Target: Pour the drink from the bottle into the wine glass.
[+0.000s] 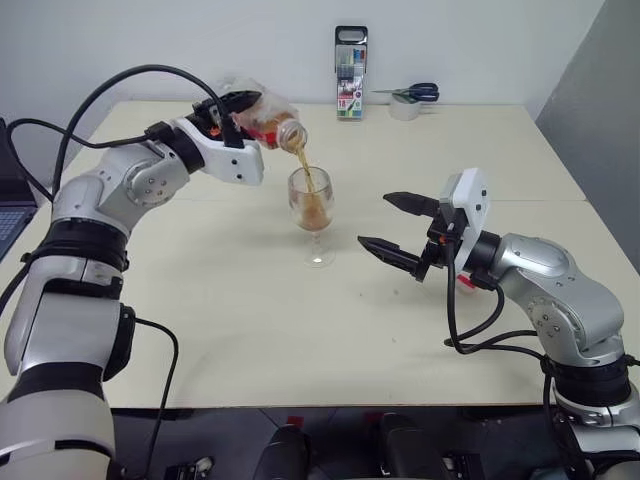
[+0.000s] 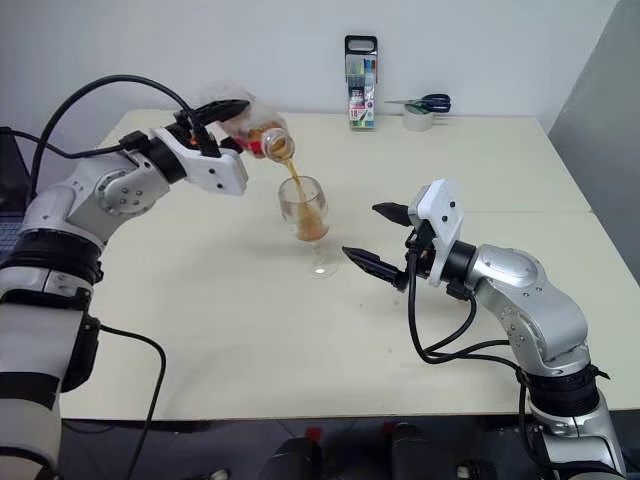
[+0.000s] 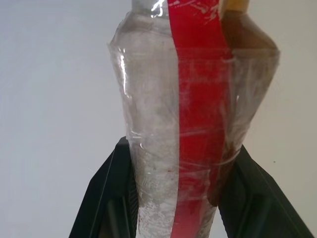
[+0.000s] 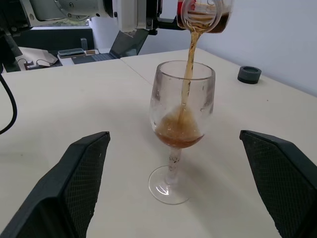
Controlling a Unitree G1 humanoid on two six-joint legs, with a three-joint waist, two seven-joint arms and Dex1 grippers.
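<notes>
Bottle (image 1: 262,117), small, clear plastic, squarish body with red vertical label strip: held tipped well over, mouth down, just above and to the robot's left of the wine glass, clamped between the two black fingers of the left gripper (image 1: 232,107), which is closed tight on the bottle's body. Right gripper (image 1: 398,229), black two-fingered: jaws spread wide, holding nothing, standing just to the robot's right of the glass with its fingers pointed at the bowl and stem, not touching. Wine glass (image 1: 312,201), clear, stemmed, round bowl and flat circular foot: upright on the pale table (image 1: 200,300), near its middle. Drink (image 4: 179,130), reddish-brown translucent liquid: falling in a thin stream from the bottle mouth into the bowl, pooled in the lower part of the bowl; some remains in the bottle's neck. Handling note: judged mid-pour, glass about a third full; keep the mouth centred over the rim, hold the tilt steady so the stream stays thin, avoid knocking the rim, and level the bottle before the bowl nears full. Marker case (image 1: 351,73), tall, beyond the glass at the table's far edge: not involved.
</notes>
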